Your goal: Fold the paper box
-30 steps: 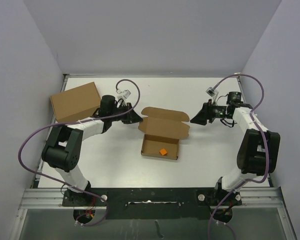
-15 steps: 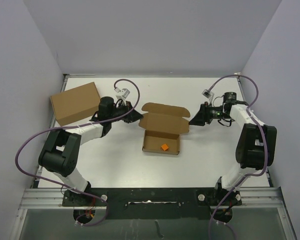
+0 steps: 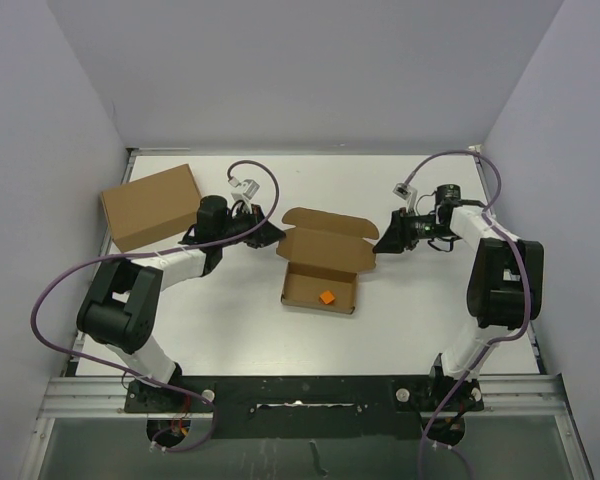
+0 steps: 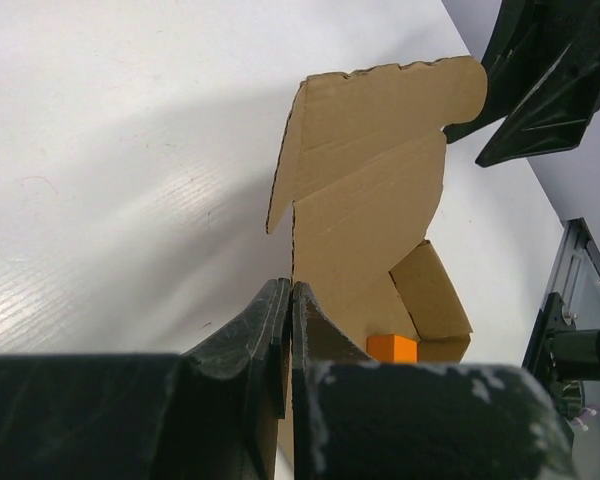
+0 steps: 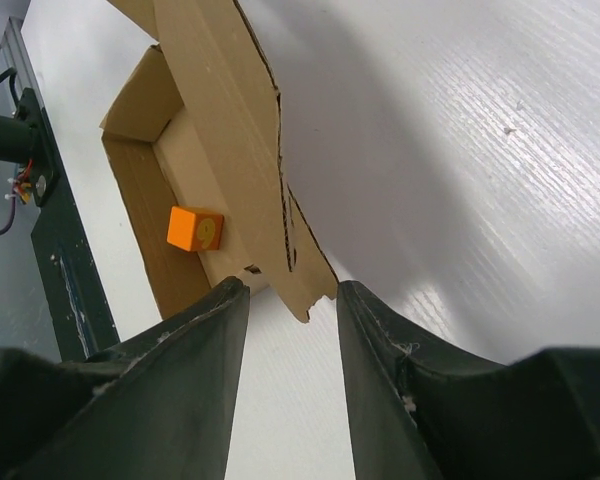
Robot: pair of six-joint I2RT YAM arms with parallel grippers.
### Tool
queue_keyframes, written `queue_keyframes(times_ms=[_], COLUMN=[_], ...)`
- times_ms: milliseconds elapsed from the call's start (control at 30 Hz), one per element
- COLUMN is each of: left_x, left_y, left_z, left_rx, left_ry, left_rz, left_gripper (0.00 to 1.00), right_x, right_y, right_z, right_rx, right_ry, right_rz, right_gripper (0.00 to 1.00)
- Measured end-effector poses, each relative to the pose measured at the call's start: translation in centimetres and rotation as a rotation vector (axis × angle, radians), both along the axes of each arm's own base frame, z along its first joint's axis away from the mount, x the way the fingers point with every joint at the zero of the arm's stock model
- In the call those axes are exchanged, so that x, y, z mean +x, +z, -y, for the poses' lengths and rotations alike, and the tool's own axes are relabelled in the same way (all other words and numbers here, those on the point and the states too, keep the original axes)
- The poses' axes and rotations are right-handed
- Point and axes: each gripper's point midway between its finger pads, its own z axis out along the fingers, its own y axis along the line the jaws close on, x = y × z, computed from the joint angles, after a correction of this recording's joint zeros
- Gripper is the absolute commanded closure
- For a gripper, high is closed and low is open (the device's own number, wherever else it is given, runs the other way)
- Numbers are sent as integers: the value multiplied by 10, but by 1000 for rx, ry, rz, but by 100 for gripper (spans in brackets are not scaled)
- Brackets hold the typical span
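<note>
The paper box [image 3: 325, 265] lies mid-table as an open brown tray with its lid standing up at the back. My left gripper [image 3: 275, 237] is shut on the lid's left edge; in the left wrist view the fingertips [image 4: 291, 300] pinch the cardboard [image 4: 370, 200]. My right gripper [image 3: 383, 243] is at the lid's right side flap. In the right wrist view its jaws [image 5: 291, 288] stand open with the corner of the flap [image 5: 220, 120] between them, untouched.
A tiny orange cube [image 3: 326, 297] sits inside the tray, also visible as the cube [image 5: 194, 228] marked with a digit. A larger plain cardboard box [image 3: 152, 205] stands at the back left. White walls enclose the table on three sides.
My right gripper has moved left onto the lid's right flap and its jaws have narrowed. The left gripper stays shut on the lid; the box has shifted slightly back.
</note>
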Motion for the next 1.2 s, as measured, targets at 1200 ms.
queue_keyframes(times_ms=[1200], left_x=[-5], left_y=[4], left_z=[5], left_rx=[-17], left_ry=[-36], left_rz=[10], left_gripper=[100], right_x=[1], right_y=[9], right_z=[-6], right_rx=[60], right_ry=[19], right_rz=[11], right_gripper=[91])
